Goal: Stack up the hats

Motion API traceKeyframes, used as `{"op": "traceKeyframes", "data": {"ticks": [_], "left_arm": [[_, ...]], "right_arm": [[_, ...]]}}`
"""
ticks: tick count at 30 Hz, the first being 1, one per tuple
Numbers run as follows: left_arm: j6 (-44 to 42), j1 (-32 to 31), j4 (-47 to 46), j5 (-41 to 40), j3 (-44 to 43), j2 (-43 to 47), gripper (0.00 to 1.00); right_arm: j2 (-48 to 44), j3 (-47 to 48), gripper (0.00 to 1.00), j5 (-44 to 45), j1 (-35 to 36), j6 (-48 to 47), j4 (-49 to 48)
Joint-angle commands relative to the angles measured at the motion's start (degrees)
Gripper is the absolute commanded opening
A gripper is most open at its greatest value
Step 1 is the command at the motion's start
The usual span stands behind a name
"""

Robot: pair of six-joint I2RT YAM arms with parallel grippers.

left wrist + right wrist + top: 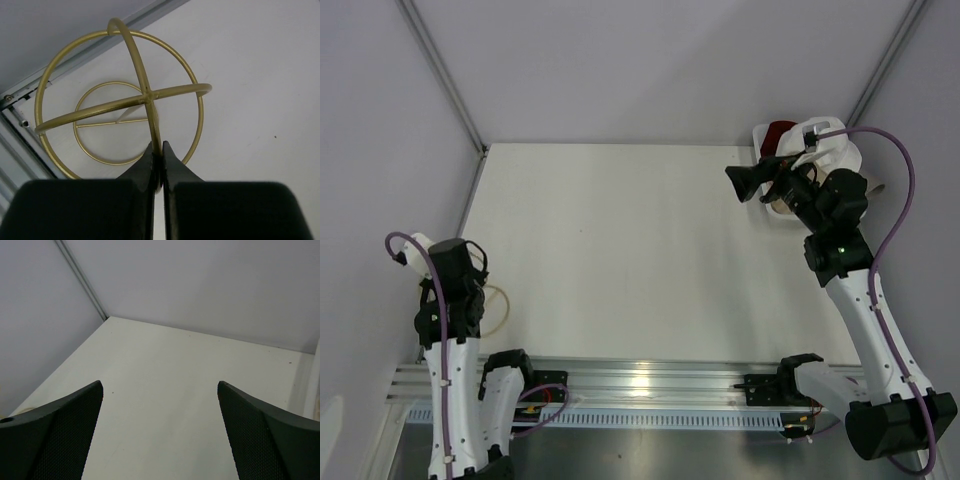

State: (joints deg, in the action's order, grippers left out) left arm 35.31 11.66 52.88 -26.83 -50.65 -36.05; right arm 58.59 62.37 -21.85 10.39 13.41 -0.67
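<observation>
A dark red hat (780, 132) shows at the back right, in a white basket (842, 152) partly covered by my right arm. A scrap of beige fabric (777, 208) peeks out under that arm; a white hat shows in the basket too. My right gripper (740, 184) hovers just left of the basket. In the right wrist view it (160, 390) is open with only bare table between its fingers. My left gripper (157, 146) is shut on a curved wire of the gold wire stand (145, 97) at the table's left edge.
The gold stand's ring (503, 306) sits beside my left arm near the left wall. Grey walls enclose the table on three sides. A metal rail (650, 380) runs along the near edge.
</observation>
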Motion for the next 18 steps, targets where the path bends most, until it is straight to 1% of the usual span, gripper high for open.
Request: {"op": "traceKeyframes", "data": {"ticks": [1,3,4,8,9,11,12,13,14,15,16,17,18], "left_arm": [[-5.9,0.6,-6.2,10.8,1.7,2.9,0.01],[-8.0,0.6,-10.1,17.2,1.7,3.3,0.01],[-8.1,0.6,-11.1,23.0,1.6,3.0,0.01],[-6.8,0.1,-16.7,33.5,0.2,-3.3,0.01],[-6.5,-0.2,-18.0,34.8,-0.1,-4.4,0.01],[-5.8,-3.3,-22.1,36.7,-1.6,-7.3,0.01],[-5.9,-7.7,-23.5,36.1,-3.6,-8.2,0.01],[-6.0,-10.4,-25.8,34.8,-4.3,-9.5,0.01],[-6.3,-14.1,-26.6,32.9,-5.1,-10.8,0.01],[-6.6,-20.2,-27.6,29.2,-8.2,-14.0,0.01],[-6.8,-23.1,-29.0,27.9,-9.3,-15.9,0.01],[-6.9,-25.8,-29.5,27.1,-10.4,-17.9,0.01],[-7.1,-30.3,-30.1,25.3,-13.5,-22.0,0.01]], "right_arm": [[0.6,2.7,0.99,4.5,0.2,-0.1,0.5],[0.8,3.0,0.99,6.7,0.2,0.0,2.7],[0.9,3.4,0.99,7.3,0.2,0.1,2.8],[1.1,4.6,0.99,9.5,0.2,0.7,3.4],[1.0,4.8,0.99,9.9,0.2,1.0,3.7],[0.8,5.3,0.99,11.2,0.3,1.1,3.9],[0.7,5.3,0.99,11.8,0.2,1.2,4.2],[0.6,5.5,0.99,12.7,0.2,1.4,4.4],[0.5,5.5,0.99,14.4,0.2,1.4,4.6],[0.3,5.6,1.0,15.4,0.2,1.5,5.3],[0.3,5.7,0.99,17.0,0.2,1.9,5.8],[0.3,5.9,0.99,21.2,0.2,2.2,6.5],[0.4,6.6,1.0,24.4,-0.1,2.7,8.4]]}}
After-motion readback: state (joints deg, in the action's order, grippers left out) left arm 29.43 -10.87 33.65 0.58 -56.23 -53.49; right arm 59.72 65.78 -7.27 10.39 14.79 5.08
